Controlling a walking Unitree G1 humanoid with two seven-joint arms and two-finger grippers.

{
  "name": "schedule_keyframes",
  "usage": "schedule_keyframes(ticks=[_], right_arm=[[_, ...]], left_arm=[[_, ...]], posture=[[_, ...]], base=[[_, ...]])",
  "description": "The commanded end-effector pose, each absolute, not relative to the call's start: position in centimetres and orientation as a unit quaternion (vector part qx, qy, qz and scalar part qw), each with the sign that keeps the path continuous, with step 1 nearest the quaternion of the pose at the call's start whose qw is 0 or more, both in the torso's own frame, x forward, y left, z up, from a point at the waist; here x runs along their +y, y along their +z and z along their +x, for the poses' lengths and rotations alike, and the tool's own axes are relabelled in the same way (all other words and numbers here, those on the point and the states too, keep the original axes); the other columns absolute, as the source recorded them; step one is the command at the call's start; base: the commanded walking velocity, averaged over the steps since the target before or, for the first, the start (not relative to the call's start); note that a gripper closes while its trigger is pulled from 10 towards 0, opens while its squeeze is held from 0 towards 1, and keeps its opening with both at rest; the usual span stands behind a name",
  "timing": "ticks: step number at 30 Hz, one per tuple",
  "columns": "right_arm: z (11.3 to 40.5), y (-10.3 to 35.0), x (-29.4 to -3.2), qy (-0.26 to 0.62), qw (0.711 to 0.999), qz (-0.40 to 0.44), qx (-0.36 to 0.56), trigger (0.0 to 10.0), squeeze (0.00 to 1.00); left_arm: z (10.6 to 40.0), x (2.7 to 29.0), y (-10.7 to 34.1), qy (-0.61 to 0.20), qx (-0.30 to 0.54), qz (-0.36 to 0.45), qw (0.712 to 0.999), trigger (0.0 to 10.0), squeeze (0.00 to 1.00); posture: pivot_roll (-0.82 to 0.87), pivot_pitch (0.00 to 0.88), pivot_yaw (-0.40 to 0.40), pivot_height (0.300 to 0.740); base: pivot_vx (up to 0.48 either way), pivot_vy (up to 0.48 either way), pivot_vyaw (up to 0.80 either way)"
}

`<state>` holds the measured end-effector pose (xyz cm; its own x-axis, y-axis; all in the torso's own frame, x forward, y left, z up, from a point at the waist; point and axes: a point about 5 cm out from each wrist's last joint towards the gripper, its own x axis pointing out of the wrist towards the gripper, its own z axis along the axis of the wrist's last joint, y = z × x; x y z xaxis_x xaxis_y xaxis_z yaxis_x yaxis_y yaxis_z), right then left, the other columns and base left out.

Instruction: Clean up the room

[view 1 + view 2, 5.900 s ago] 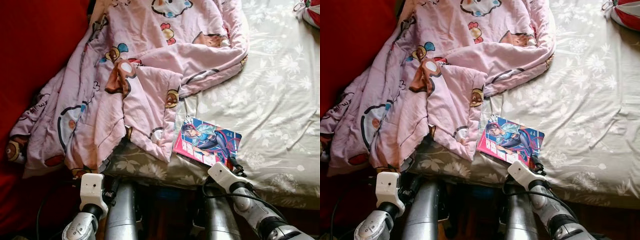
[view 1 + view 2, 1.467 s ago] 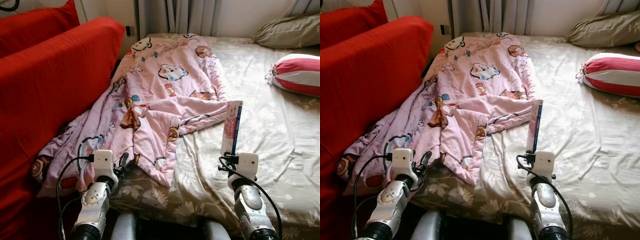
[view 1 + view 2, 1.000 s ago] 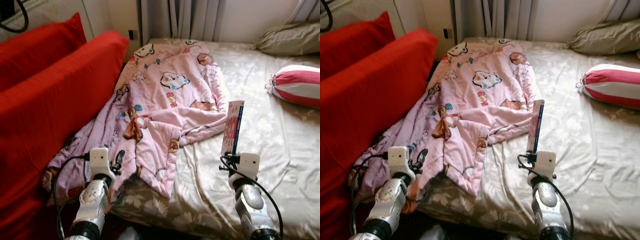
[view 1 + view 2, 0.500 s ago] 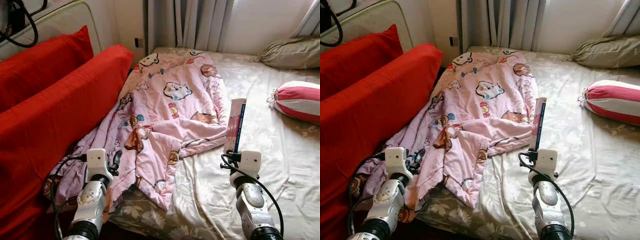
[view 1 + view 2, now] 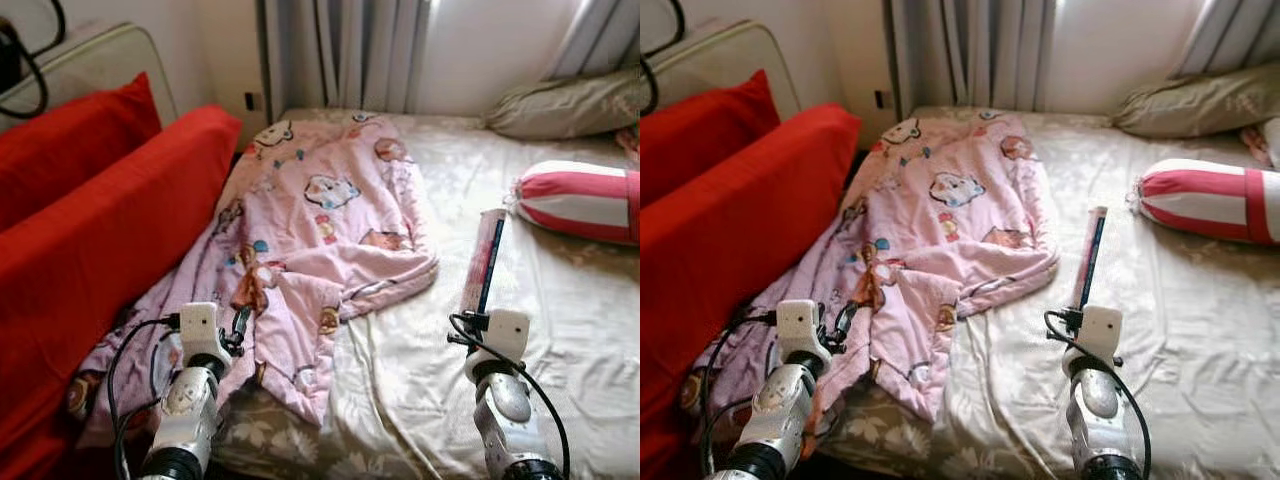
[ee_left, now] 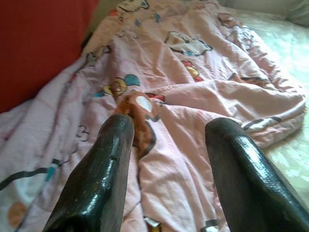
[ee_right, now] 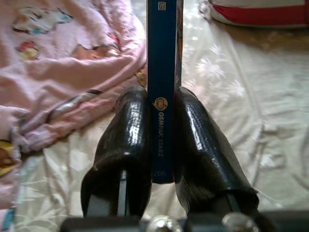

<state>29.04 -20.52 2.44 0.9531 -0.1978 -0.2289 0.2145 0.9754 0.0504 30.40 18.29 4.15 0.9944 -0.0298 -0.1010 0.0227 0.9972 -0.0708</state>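
My right gripper is shut on a thin comic book, held upright and edge-on above the bed. In the right wrist view the book's blue spine is clamped between the two black fingers. A crumpled pink cartoon-print blanket covers the bed's left half. My left gripper hovers well above the blanket's near corner, open, with nothing between its fingers.
A red sofa with red cushions stands close along the bed's left side. A red-and-white striped bolster and an olive pillow lie at the far right. Curtains hang behind the bed.
Over the earlier frames the right gripper lifted the book off the bed's near edge and stood it upright. The camera has tilted up and shifted, showing more of the wall and curtains.
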Motion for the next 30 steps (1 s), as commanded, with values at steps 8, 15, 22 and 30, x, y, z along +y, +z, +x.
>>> schedule_keyframes(ticks=[8,15,22,30], right_arm=[[29.34,2.7,-21.31,-0.127,0.985,0.041,0.113,10.0,0.0],[29.42,2.82,-20.96,-0.123,0.986,0.043,0.108,10.0,0.0],[29.48,2.91,-20.59,-0.109,0.988,0.029,0.103,10.0,0.0],[29.47,2.71,-20.56,-0.104,0.988,0.021,0.112,10.0,0.0]], left_arm=[[30.05,17.99,3.79,-0.02,0.053,-0.033,0.998,10.0,0.0],[30.03,18.2,3.81,-0.016,0.052,-0.033,0.998,10.0,0.0],[30.05,18.24,3.84,-0.016,0.052,-0.033,0.998,10.0,0.0],[30.06,18.25,3.84,-0.017,0.053,-0.033,0.998,10.0,0.0]], posture=[[0.05,0.027,-0.039,0.74],[0.05,0.035,-0.041,0.74],[0.05,0.039,-0.039,0.74],[0.05,0.043,-0.036,0.74]], base=[[0.0,-0.298,-0.08],[0.0,-0.295,-0.6],[0.0,-0.295,0.0],[0.0,-0.288,0.0]])
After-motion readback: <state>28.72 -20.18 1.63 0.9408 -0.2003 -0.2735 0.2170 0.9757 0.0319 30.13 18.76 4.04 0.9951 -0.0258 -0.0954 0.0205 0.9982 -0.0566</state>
